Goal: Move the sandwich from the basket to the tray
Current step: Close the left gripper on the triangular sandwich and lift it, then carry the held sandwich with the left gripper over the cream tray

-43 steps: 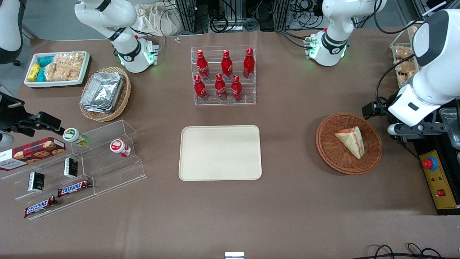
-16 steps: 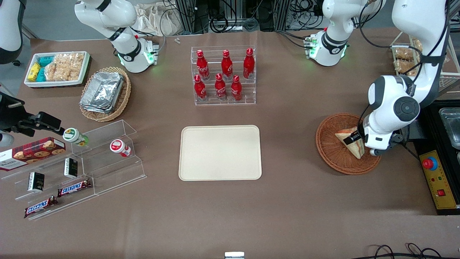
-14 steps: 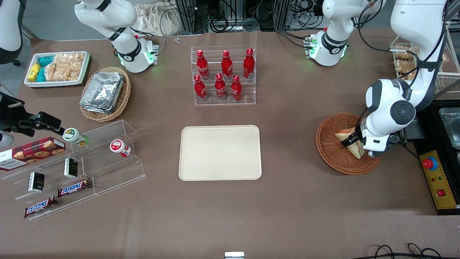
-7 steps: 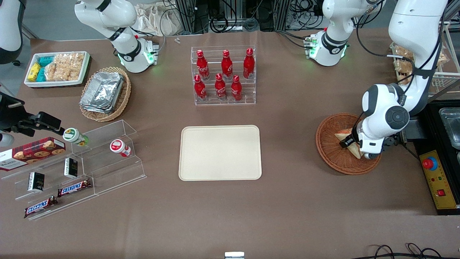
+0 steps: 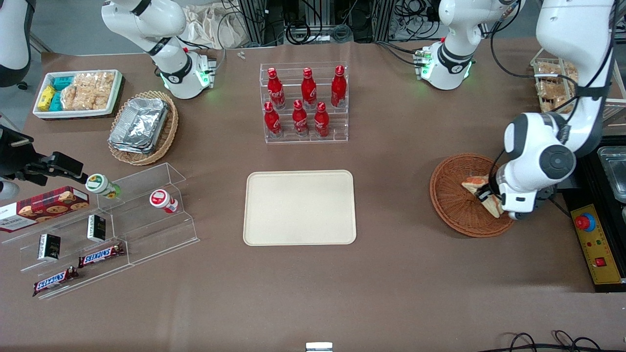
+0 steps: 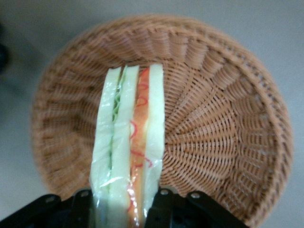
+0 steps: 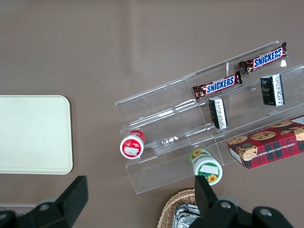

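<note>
You see the tray (image 5: 299,207) lying well apart from the fingers (image 6: 161,205). Your gripper (image 6: 121,209) has them clamped on the sandwich (image 6: 128,142), which stands on edge between them, over the basket (image 6: 223,123).

High front overview, wrist closeups, tray (image 5: 299,207) shared with parked wrist

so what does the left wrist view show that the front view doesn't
Only the left wrist view shows the sandwich's green and red filling layers edge-on, with the gripper fingers closed on either side of it. Of the two, only the front view shows the tray, the cola bottles and the snack shelves. Both show the sandwich in the gripper over the basket.
</note>
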Robot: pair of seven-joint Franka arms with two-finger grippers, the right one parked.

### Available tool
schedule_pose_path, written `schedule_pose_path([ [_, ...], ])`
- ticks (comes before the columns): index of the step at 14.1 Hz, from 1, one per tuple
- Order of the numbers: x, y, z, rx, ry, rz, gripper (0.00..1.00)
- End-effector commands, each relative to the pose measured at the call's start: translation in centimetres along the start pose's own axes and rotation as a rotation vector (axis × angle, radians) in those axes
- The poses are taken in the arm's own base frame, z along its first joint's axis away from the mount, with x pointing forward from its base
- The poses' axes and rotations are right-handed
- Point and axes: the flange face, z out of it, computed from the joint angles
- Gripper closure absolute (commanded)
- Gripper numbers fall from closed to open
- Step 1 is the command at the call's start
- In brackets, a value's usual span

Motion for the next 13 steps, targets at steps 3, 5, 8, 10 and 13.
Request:
schedule_pose_path([
  [3,0.1,1.4,-14.3,0.049,-0.023,0.072,1.0],
  [5,-2.0,3.4,-20.3,0.027,-0.013,0.109,1.0],
  [8,-7.7,9.3,-24.5,-0.08,-0.018,0.133,1.0],
  [10,-11.3,14.7,-23.7,-0.108,-0.019,0.17,1.0],
  [13,-16.1,21.9,-20.4,-0.153,-0.002,0.246,1.0],
])
